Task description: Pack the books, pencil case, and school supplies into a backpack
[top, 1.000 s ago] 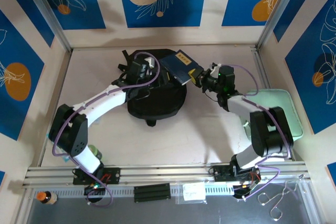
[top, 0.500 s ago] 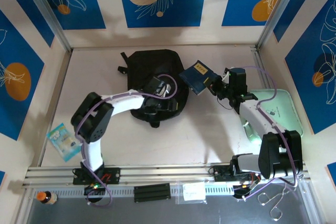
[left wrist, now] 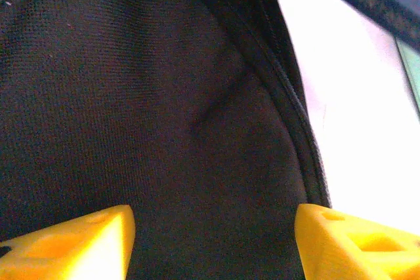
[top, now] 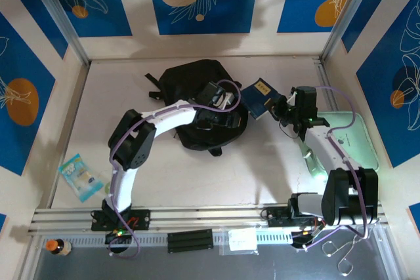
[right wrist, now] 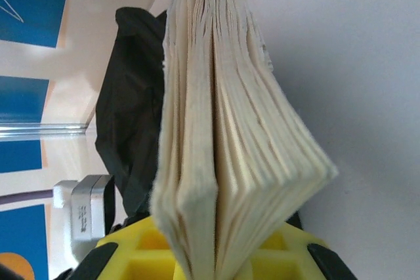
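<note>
Blue leaf-print panels enclosed the pale desk (top: 262, 175).

Top view: the backpack (top: 190, 80) lay at the far centre of the desk. The left claw (top: 222, 104) was positioned over its right-hand edge. The right claw (top: 279, 106) held a book (top: 258, 98) just beside that edge, dark cover and yellow mark facing up. A mint green tray (top: 357, 142) sat at the right, and a small packet (top: 80, 176) at the near left.

Left wrist view: the yellow fingers (left wrist: 72, 240) stood apart, with black backpack fabric between them and nothing gripped. A zip seam (left wrist: 295, 116) ran down the right side.

Right wrist view: the right claw (right wrist: 210, 254) was clamped on one end of the book (right wrist: 223, 129), its pages fanning away toward the backpack (right wrist: 131, 96).

Step in hand, by judgement: presenting the book for insertion. No open mouth was visible. The next move likely called for the left claw to catch the fabric at the zip line and lift it. The right claw could then feed the book in edge-first.
</note>
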You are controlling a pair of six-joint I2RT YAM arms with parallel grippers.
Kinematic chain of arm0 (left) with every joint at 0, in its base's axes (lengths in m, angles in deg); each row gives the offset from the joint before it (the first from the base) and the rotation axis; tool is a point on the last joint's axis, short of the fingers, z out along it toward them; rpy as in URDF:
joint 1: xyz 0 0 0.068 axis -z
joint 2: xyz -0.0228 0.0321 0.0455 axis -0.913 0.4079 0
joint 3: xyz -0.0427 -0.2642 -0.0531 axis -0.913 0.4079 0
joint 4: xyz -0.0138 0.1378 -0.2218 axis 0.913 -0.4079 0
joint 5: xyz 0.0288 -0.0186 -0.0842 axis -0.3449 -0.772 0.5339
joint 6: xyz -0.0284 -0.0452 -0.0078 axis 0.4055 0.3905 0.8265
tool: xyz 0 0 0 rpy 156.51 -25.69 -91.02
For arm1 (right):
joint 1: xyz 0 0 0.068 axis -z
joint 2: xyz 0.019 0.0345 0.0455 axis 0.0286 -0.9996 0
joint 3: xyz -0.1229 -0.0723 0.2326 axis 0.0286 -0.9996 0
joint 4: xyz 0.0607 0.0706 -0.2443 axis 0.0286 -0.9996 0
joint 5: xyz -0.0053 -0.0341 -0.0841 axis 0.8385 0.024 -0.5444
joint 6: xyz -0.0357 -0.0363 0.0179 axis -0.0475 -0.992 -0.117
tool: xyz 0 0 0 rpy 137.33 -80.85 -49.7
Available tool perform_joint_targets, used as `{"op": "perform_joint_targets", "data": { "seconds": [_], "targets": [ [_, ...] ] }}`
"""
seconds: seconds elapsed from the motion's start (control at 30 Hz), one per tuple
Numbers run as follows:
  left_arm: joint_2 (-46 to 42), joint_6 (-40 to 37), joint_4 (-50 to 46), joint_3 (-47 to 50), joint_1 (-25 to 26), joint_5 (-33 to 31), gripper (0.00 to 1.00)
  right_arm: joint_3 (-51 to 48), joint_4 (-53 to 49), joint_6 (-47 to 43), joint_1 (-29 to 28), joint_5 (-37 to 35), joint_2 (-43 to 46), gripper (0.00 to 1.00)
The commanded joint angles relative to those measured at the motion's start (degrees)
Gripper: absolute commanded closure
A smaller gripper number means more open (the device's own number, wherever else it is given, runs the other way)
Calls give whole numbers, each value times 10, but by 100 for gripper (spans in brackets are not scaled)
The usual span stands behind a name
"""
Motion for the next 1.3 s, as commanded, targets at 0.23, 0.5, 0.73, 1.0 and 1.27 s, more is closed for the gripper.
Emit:
{"op": "perform_joint_targets", "data": {
  "seconds": [0.23,0.5,0.73,1.0,1.27],
  "targets": [
    [-36,-67,-51,-4,27,92,48,-6,-18,-31,42,1,41,94],
    [-3,-27,-35,-27,33,68,66,-8,-24,-30,49,5,49,94],
    [15,-15,-39,-36,33,56,72,-11,-25,-26,57,14,55,94],
    [15,-4,-30,-36,29,61,89,-13,-26,-25,59,18,57,95],
    [-21,-8,-36,-34,1,54,100,-13,-38,-32,63,18,77,95]
  ]
}}
